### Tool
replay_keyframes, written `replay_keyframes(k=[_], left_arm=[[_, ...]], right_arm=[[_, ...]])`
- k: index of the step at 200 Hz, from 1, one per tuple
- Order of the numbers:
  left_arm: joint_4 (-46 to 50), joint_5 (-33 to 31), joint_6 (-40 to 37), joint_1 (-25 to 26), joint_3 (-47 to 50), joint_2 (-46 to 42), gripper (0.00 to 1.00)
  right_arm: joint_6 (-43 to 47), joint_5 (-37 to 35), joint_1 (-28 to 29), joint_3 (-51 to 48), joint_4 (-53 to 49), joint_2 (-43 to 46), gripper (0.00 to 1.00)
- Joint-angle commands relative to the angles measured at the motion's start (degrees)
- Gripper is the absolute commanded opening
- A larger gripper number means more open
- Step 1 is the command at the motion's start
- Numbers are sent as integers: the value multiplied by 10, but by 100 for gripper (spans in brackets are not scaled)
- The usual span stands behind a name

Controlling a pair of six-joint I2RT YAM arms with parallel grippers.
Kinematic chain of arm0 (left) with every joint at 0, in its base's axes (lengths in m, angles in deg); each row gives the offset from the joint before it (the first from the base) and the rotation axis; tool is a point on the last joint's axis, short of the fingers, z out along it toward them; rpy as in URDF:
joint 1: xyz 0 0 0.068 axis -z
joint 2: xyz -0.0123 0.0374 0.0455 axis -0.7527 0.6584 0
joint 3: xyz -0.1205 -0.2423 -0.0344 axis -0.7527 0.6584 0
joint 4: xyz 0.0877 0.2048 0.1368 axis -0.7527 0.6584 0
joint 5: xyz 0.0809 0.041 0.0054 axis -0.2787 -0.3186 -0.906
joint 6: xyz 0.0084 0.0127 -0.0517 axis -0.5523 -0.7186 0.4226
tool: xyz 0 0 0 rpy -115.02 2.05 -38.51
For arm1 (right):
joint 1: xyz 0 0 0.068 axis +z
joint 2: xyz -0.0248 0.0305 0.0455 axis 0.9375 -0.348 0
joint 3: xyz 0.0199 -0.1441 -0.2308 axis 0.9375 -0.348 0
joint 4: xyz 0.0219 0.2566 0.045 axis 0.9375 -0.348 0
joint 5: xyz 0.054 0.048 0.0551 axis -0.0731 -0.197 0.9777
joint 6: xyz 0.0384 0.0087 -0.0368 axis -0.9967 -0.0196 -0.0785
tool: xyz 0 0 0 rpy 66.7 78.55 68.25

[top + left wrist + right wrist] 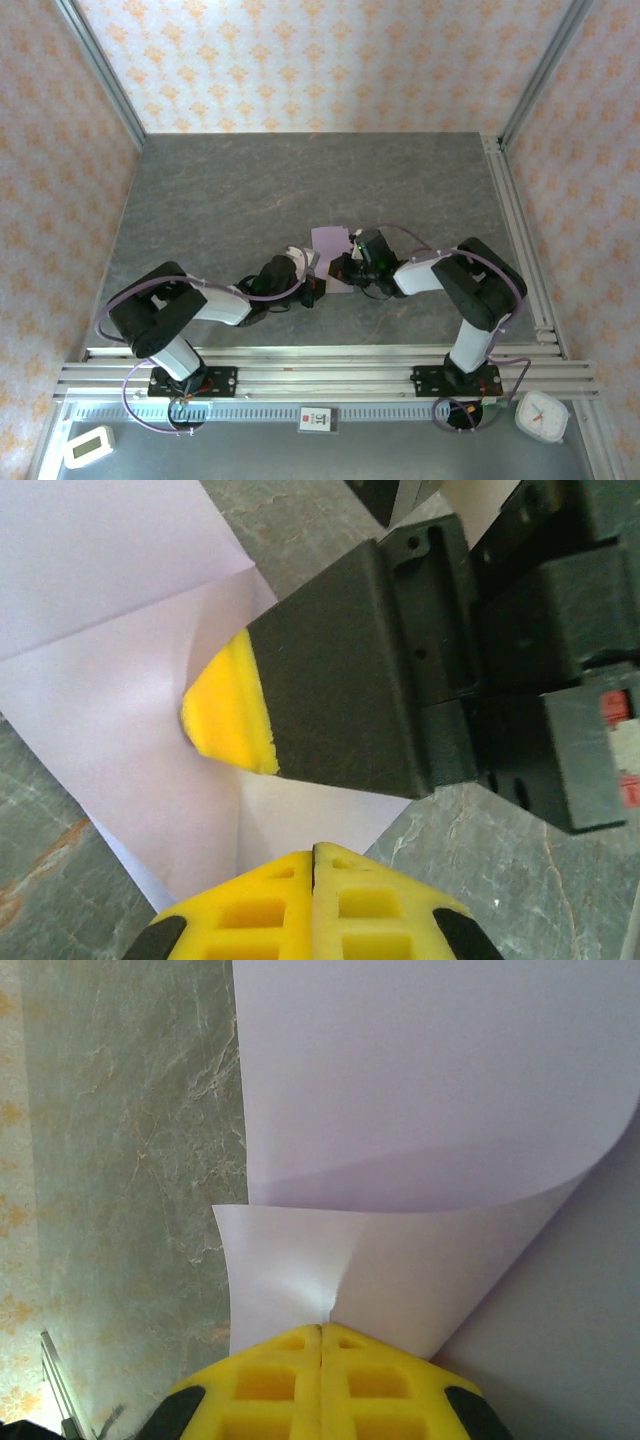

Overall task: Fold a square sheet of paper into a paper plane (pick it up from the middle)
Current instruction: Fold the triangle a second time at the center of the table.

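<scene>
Two end effectors meet near the middle of the counter point(250, 190), both on the lilac sheet of paper point(328, 240). The left end effector point(313, 852) has its yellow fingers pressed together on one edge of the sheet. The right end effector point(320, 1328) pinches another edge the same way. Between them the sheet lifts off the counter and curls over itself in a soft bend, with one straight crease showing in the left wrist view.

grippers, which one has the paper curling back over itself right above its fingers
The right gripper: the square sheet of paper rolls over in a curve above its shut tips. At the left gripper the sheet lies flatter, with a straight crease.
</scene>
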Motion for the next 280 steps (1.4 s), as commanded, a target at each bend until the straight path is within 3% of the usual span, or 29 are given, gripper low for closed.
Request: replay_keyframes(k=[1, 82, 135, 166, 196, 280], left_arm=[[-36, -8, 6, 2, -4, 9, 0], [21, -43, -25, 6, -26, 54, 0], [179, -148, -68, 41, -82, 94, 0], [198, -152, -71, 45, -87, 117, 0], [195, -145, -71, 45, -74, 117, 0], [180, -127, -67, 46, -54, 123, 0]], right_arm=[[-5, -13, -1, -18, -24, 1, 0], [-16, -9, -1, -23, -18, 6, 0], [-9, -9, -6, -4, -37, -1, 0], [7, -9, -27, 14, -63, -6, 0], [31, -11, -55, 33, -93, -8, 7], [74, -22, -129, 72, -136, -39, 8]])
